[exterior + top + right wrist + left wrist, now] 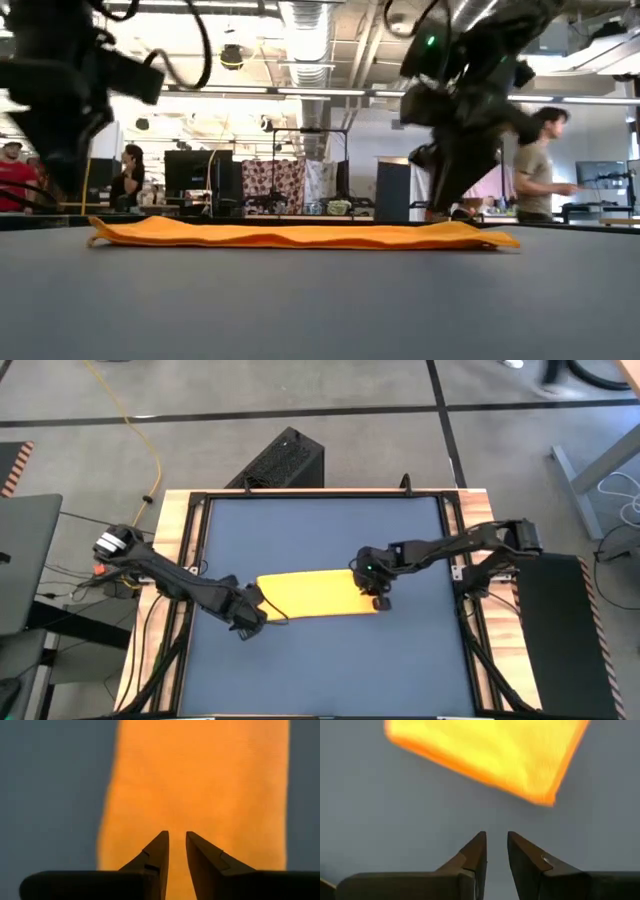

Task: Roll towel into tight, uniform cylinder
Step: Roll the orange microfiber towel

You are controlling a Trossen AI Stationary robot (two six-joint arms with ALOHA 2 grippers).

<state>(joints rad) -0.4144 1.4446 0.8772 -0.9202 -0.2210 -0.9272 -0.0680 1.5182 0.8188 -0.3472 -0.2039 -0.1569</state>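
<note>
table (pixel 320 530): i see a dark blue mat in a wooden frame, filling about a third of my overhead view.
towel (pixel 312 595): a flat, folded yellow strip lying lengthwise across the mat, about at the mat's centre; in the low view (pixel 300 235) it lies low and flat, not rolled.
left arm: it comes in from nine o'clock; my left gripper (pixel 247 623) sits at the strip's nine o'clock end, just off its corner, over bare mat.
left fingers (pixel 476 852): slightly parted with a narrow gap, grasping nothing; the towel corner (pixel 540 795) lies ahead of them.
right arm: it reaches in from three o'clock; my right gripper (pixel 381 600) is at the strip's three o'clock end.
right fingers (pixel 159 851): a narrow gap between the tips, right over the cloth (pixel 200 785); i cannot tell whether they pinch it.
</note>
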